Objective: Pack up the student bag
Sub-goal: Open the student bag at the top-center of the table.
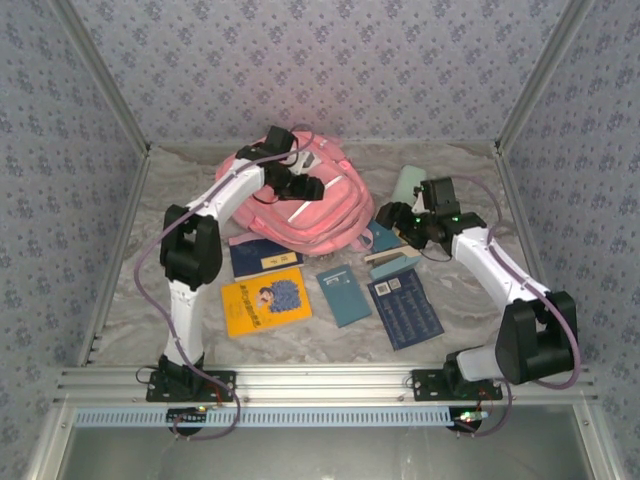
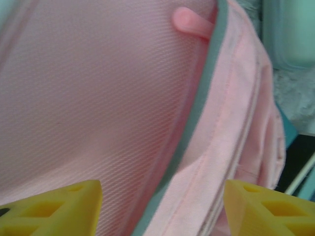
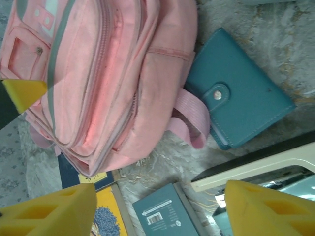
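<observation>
Student bag, position: I find the student bag (image 1: 300, 215) lying on the pale mottled table (image 1: 150, 300), far middle, front pockets up. It is the largest item on the surface.
Left gripper, position: The left gripper (image 2: 160, 211) sits over the top of the bag.
Left gripper, state: Its yellow fingertips (image 2: 54, 209) stand wide apart. Pink fabric and a grey-green trim line (image 2: 197, 123) lie beneath the gap. The jaws are parted and clamp nothing. I cannot tell whether the tips touch the fabric.
Right gripper, position: The right gripper (image 3: 160, 209) hangs just right of the bag, above the loose items.
Right gripper, state: Jaws spread, nothing between them.
Pull tab: A pink pull tab (image 2: 189, 22) sticks out beside the trim line.
Strap: A pink strap (image 3: 189, 115) loops from the bag's side and touches the wallet's edge.
Wallet: A teal wallet (image 3: 246, 103), closed by a snap tab, lies just beside the bag's right side.
Books, near side: The dark blue book (image 1: 262, 257) has its far edge under the bag. The yellow book (image 1: 265, 300) lies just nearer than it. The small teal book (image 1: 343, 295) and the printed dark blue book (image 1: 404, 312) lie to their right, apart from the bag.
Mint item: A mint item (image 1: 408, 183) rests far right of the bag. I cannot tell its kind.
</observation>
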Motion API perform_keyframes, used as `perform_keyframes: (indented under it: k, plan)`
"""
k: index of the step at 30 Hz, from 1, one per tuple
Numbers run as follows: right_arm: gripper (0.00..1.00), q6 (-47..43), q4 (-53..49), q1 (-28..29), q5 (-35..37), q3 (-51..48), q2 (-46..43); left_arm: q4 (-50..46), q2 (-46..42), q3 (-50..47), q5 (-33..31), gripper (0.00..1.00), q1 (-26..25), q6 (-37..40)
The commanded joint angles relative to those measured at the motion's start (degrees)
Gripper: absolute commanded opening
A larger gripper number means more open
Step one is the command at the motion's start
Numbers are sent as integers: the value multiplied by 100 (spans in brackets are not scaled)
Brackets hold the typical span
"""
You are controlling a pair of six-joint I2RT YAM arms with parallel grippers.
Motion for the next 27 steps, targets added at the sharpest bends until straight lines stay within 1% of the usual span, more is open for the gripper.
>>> perform_keyframes:
  k: [1,2,3,6,9,10,12,14,16,18,20,23,27]
  plan:
    - [77,-72,-488,-202,335,-45,-145,107,217,214,818,66,-30,12]
    - [78,84,-752,-264,592,-19,-131,145,286,227,931,66,-13,13]
    - [78,207,-914,-305,705,1,-115,157,351,256,1041,66,12,7]
    - [77,444,-1123,-431,610,-41,-115,194,538,362,1348,65,76,-45]
    - [76,495,-1144,-411,765,-41,-190,266,618,381,1483,61,91,-46]
    - [75,518,-1147,-397,827,-50,-208,299,638,381,1549,57,97,-46]
    - [74,534,-1145,-355,949,-59,-193,364,660,380,1684,44,107,-70]
    - [68,677,-1349,-336,1180,-55,-152,411,660,390,1742,25,127,-103]
    - [64,837,-1436,-311,1295,-44,-95,409,614,417,1816,10,157,-119]
    - [60,1097,-1673,-273,1525,42,-14,559,544,463,1820,0,207,-148]
    - [57,1172,-1804,-211,1598,166,83,607,431,540,1813,0,272,-201]
    - [56,1394,-2006,-136,1705,321,213,579,187,669,1612,0,383,-213]
    - [55,1902,-2076,-48,1566,469,420,548,-109,862,1319,0,574,-303]
